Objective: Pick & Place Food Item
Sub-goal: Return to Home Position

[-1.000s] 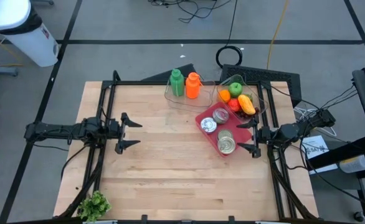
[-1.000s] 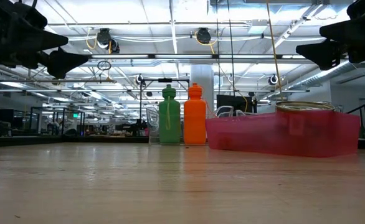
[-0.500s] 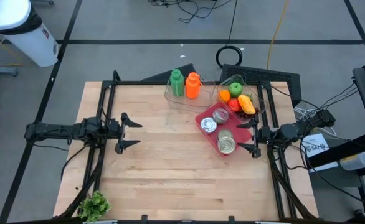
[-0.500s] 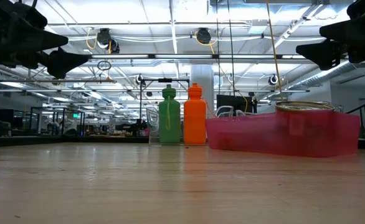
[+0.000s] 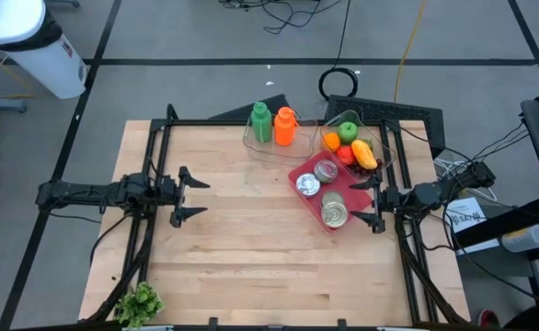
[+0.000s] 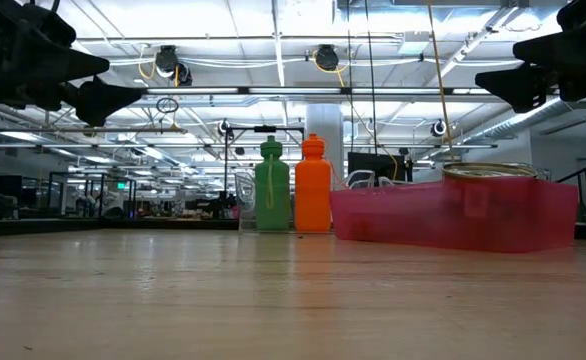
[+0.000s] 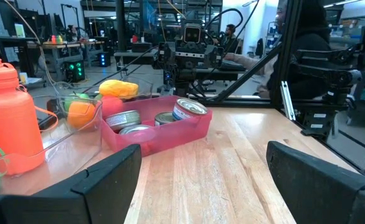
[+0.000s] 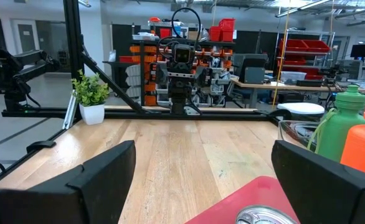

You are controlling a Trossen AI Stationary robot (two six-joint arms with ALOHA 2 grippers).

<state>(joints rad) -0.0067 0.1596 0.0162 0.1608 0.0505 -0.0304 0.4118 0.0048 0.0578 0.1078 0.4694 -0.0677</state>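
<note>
A red tray point(image 5: 299, 171) holding four tin cans point(image 5: 334, 213) rests flat on the table's right half. Behind it a clear bin point(image 5: 384, 147) holds toy food: a green apple point(image 5: 347, 131), an orange point(image 5: 331, 141), a yellow piece point(image 5: 364, 154) and a red one point(image 5: 346, 154). My left gripper point(image 5: 189, 195) hovers open over the table's left side. My right gripper point(image 5: 368, 202) hovers open at the tray's right edge, above the table. In the left wrist view the tray point(image 7: 154, 135) and food point(image 7: 118, 89) lie ahead.
A green bottle point(image 5: 261, 122) and an orange bottle point(image 5: 285, 126) stand in a clear bin at the far edge. A small potted plant point(image 5: 138, 302) sits at the near left corner. Bare wood point(image 5: 251, 239) spans the middle and near side of the table.
</note>
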